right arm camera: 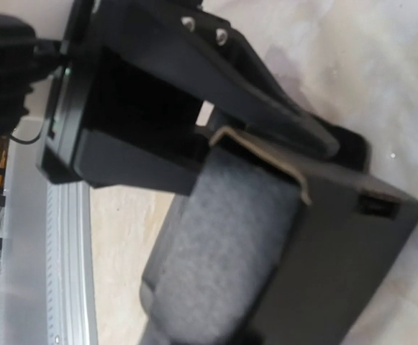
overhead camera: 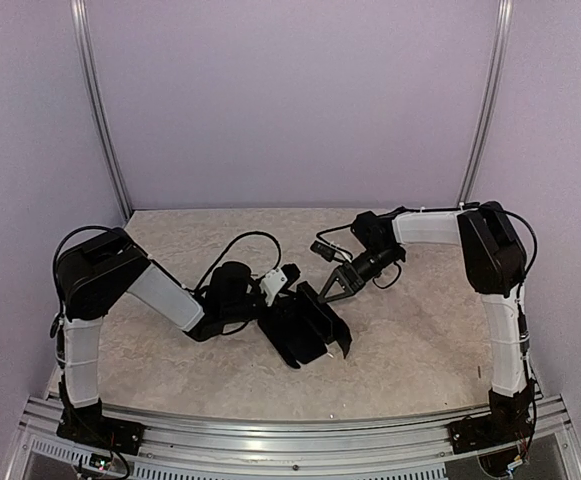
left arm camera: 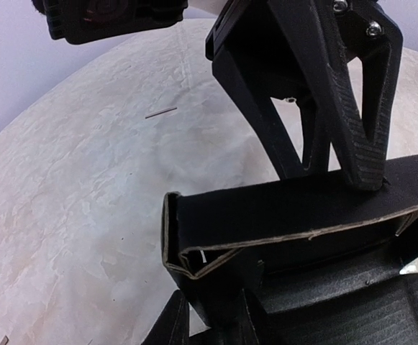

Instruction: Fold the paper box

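Ctr frame, paper box [overhead camera: 308, 330]: prob. light, thin card, creases easily; grip by flap edges; right claw [right arm camera: 302, 169] nipped onto a wall; left claw [overhead camera: 288, 292] state: can't tell.

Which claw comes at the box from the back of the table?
The right claw, slanting onto the box from the far right; the left claw comes in sideways from the left.

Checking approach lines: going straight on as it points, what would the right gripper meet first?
The paper box: the right gripper points straight at it, and its jaws seem to touch a raised flap, so there is hardly any free travel, though depth is unclear.
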